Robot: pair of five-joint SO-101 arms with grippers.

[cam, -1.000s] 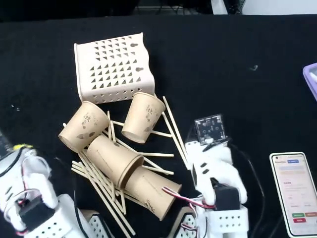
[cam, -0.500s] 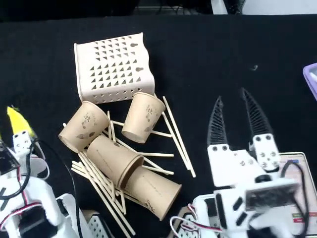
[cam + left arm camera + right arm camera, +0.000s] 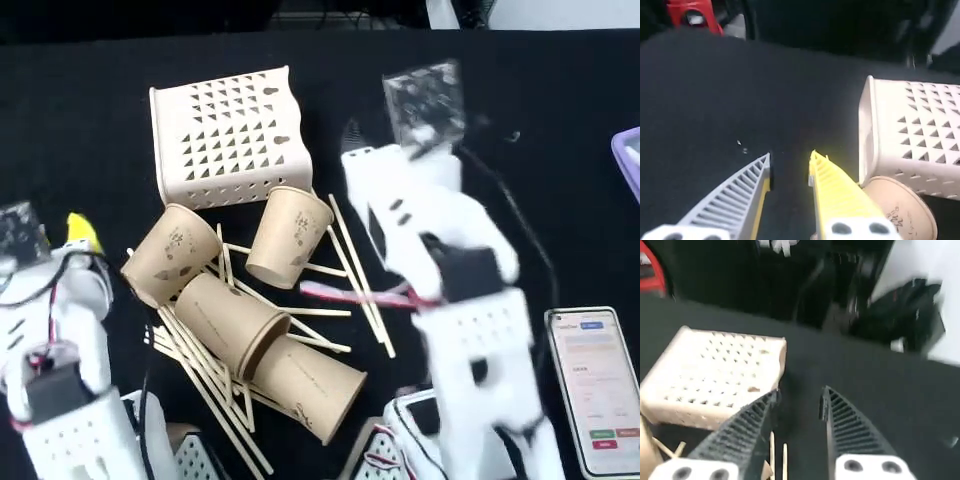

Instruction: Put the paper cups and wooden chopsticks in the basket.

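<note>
Paper cups (image 3: 288, 238), printed, beside basket (image 3: 230, 135)

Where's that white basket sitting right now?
In the high view the basket sits on the black table, left of centre and toward the far side, just behind the heap of paper cups and chopsticks.
</note>
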